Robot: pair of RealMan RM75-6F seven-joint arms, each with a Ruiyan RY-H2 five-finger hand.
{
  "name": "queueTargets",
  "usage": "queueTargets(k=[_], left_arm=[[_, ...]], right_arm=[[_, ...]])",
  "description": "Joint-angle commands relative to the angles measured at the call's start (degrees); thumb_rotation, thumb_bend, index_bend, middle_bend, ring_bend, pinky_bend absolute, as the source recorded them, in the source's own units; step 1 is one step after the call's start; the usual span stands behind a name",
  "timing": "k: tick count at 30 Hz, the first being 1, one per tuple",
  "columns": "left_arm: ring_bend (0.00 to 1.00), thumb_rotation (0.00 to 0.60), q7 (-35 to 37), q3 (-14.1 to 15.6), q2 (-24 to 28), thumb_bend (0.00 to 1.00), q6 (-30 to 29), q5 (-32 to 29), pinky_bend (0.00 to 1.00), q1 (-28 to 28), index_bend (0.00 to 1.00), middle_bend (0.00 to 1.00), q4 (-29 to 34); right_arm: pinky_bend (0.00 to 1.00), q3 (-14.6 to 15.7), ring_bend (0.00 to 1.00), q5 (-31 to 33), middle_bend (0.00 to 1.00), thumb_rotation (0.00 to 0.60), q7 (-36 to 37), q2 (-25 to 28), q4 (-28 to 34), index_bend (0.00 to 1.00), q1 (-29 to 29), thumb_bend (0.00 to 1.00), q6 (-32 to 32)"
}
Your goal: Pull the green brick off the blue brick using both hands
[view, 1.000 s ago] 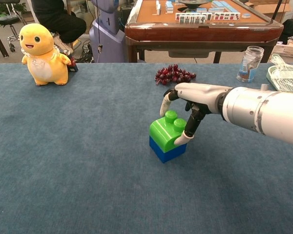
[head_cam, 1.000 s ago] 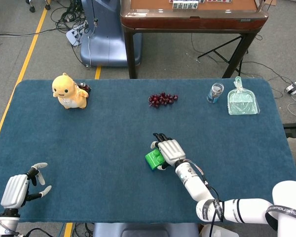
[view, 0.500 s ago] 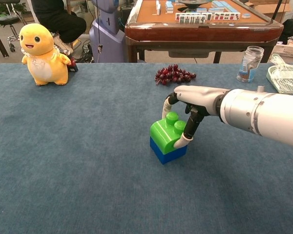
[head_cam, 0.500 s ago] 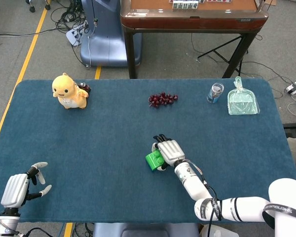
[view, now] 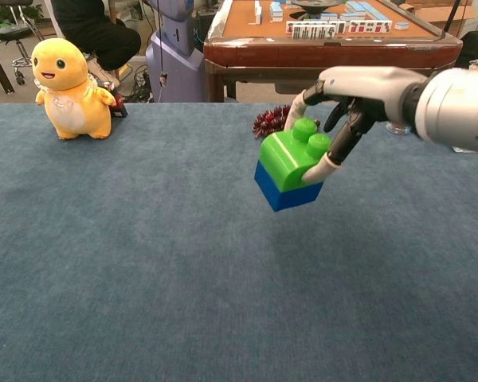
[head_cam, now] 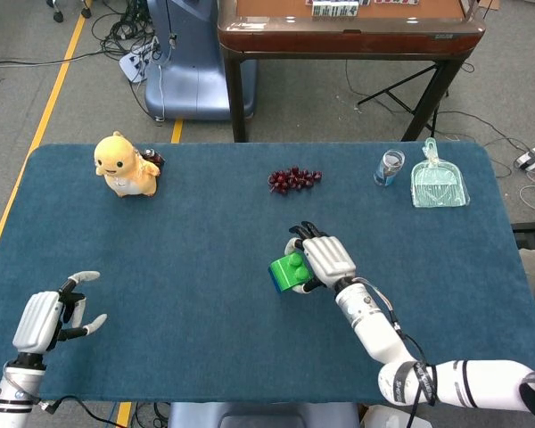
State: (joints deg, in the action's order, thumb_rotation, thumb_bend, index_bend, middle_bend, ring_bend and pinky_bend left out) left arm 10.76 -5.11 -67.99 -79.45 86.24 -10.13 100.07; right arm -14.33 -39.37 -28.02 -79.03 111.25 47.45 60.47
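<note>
A green brick [view: 291, 155] sits pressed onto a blue brick [view: 280, 191], the two joined as one stack, tilted and held in the air above the blue desk [view: 143, 263]. The right hand [view: 346, 99] grips the green brick from above: fingers curl over its studded top and far side while the thumb presses its near face. The blue brick hangs below, touched by nothing, so only the studs keep it attached.

In the head view the stack [head_cam: 288, 267] is near the middle of the desk, under the right hand [head_cam: 325, 259]. The lift seems meant to bring the blue brick within reach of the other hand, since pulling the pair apart needs a grip on each brick.

The left hand [head_cam: 49, 316] is well apart, near the robot's near left corner of the desk. Its fingers are spread and loosely curved, holding nothing. It hovers well above the surface. The chest view does not show it.

Further out, a yellow plush toy [view: 64, 79] stands at the far left, a bunch of grapes [head_cam: 294, 178] lies far centre, and a jar [head_cam: 390, 167] and a pale green dustpan [head_cam: 440, 185] sit at the far right.
</note>
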Motion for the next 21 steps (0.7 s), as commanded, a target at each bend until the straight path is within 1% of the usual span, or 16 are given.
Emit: queueTargets(k=[1, 5, 10, 15, 21], left_arm=[[1.00, 0.600, -0.2, -2.7, 2.4, 0.20, 3.4, -0.6, 1.00, -3.6, 0.33, 1.00, 4.2], [1.00, 0.600, 0.4, -6.0, 2.3, 0.14, 5.1, -1.7, 1.00, -7.0, 0.30, 1.00, 7.3], [1.00, 0.600, -0.9, -9.1, 1.1, 0.13, 8.4, -4.5, 1.00, -11.4, 0.28, 1.00, 10.3], [1.00, 0.600, -2.5, -10.7, -0.4, 0.13, 10.2, -6.6, 1.00, -14.4, 0.28, 1.00, 12.9], [1.00, 0.600, -4.9, -11.9, -3.1, 0.13, 11.9, -8.9, 1.00, -17.7, 0.30, 1.00, 15.0]], right_arm=[[0.19, -2.1, 0.00, -1.6, 0.14, 0.600, 2.9, 5.3, 5.4, 0.58, -2.0, 0.00, 2.2], [0.19, -3.0, 0.00, -3.4, 0.14, 0.600, 4.3, 8.8, 9.2, 0.58, -3.5, 0.00, 4.3], [0.19, -4.2, 0.00, -4.6, 0.14, 0.600, 4.9, 12.1, 12.7, 0.58, -4.1, 0.00, 6.1], [0.19, -5.8, 0.00, -4.1, 0.14, 0.600, 5.7, 12.7, 14.6, 0.58, -3.7, 0.00, 7.7], [0.19, -7.7, 0.00, -2.0, 0.14, 0.600, 6.4, 11.4, 16.2, 0.58, -2.1, 0.00, 9.1]])
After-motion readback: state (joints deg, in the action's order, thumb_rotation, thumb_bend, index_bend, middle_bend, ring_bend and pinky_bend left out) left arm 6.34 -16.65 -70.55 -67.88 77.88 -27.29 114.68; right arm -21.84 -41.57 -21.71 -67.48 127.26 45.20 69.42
